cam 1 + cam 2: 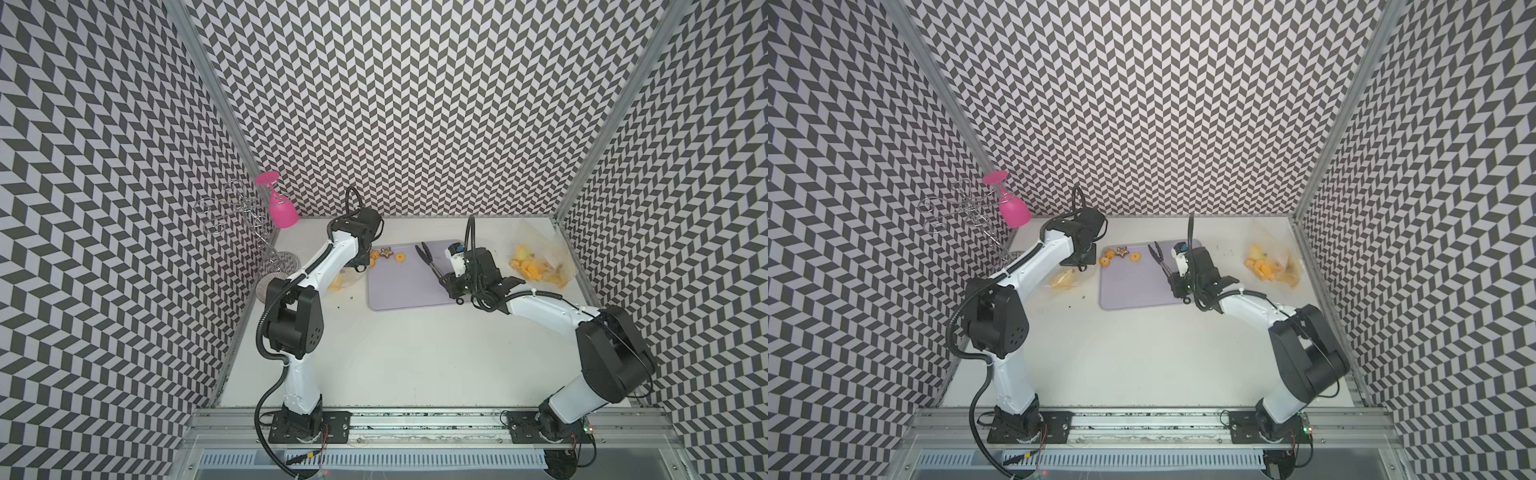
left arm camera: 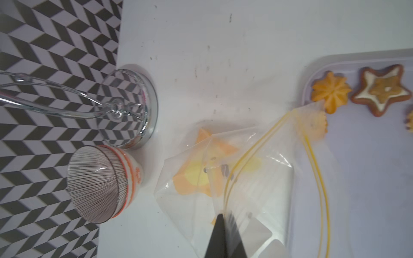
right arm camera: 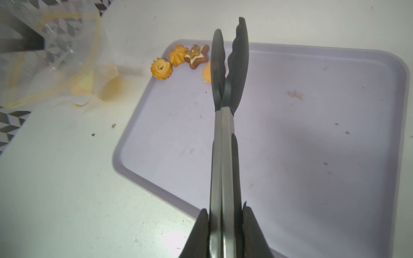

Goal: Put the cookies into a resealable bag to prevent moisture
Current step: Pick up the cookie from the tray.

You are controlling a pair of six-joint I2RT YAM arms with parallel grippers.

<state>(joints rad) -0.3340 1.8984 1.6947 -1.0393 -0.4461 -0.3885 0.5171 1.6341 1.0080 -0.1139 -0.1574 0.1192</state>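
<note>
Quick status from us: the cookies sit in a little bunch at the upper-left corner of the tray, a bit left of centre in both top views. We count four: a flower, a brown star and two round frilly ones. The bag lies on the table just left of the tray, with its mouth reaching the tray's edge.

The left fingers are pinched fully together on the bag's film near the zip. The right fingers are clamped around the handles of the tongs, squeezing them nearly together. The tips are slightly apart near the cookies, with nothing between them.

Handling-wise, our guess is that the cookies are small, light and stiff. They shouldn't crush, but they could skate on the smooth tray or pop out sideways. We'd pinch each one across its edges, and the star across its waist, not a point.

The bag is the fiddly bit. It's thin, floppy, slick film and the mouth wants to collapse, so the hold belongs at the zip rim. We can't tell whether the yellow shapes in it are print or cookies.
</note>
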